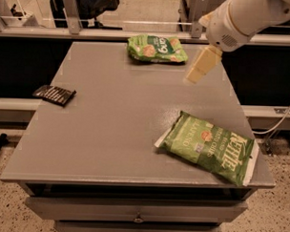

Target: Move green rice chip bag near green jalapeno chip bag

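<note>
Matt smooth grey table [111, 131], faint sheen. Glossy crinkled film on green rice chip bag [157, 48], 12 o'clock; flatter glossy film on green jalapeno chip bag [208, 146], 4 o'clock. Smooth cream plastic gripper [199, 69], 1 o'clock.

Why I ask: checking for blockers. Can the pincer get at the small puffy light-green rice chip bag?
Probably yes: the pincer hangs close beside the small puffy light-green rice chip bag, nothing lying between them.

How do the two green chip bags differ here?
The small puffy light-green rice chip bag lies at the far edge of the grey table; the larger flat green Kettle jalapeno bag lies angled at its near corner. Both are green and untouched. The cream gripper hovers above the table beside the rice bag.
</note>
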